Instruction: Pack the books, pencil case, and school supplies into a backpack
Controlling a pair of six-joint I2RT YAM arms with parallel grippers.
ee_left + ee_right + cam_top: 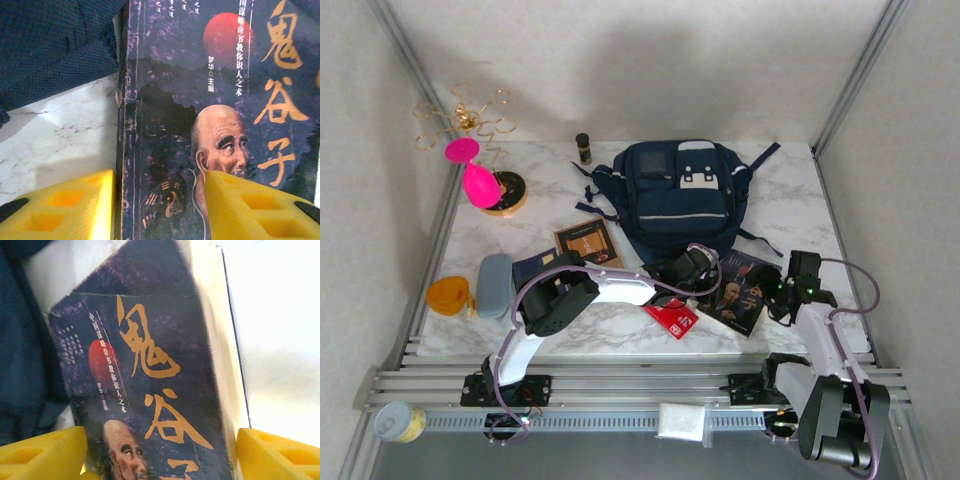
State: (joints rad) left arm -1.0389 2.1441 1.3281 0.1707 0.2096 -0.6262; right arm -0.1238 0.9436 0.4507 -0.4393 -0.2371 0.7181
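Observation:
The navy backpack (680,195) lies at the back centre, with its fabric (50,45) just beyond the portrait book. That dark book (735,290) lies on the marble in front of the backpack. My left gripper (688,270) is open, astride its spine edge (125,150): one yellow finger (65,205) on the marble, the other (250,205) over the cover. My right gripper (162,455) is open, straddling the book's width (150,340), fingertips close to both edges. The brown book (588,240), the navy book (535,265) and the grey-blue pencil case (495,283) lie to the left.
A red rectangle with a white label (672,317) lies near the front edge under the left arm. An orange tape roll (448,295) sits far left. At the back left are a pink and gold ornament (480,180) and a small dark jar (583,148).

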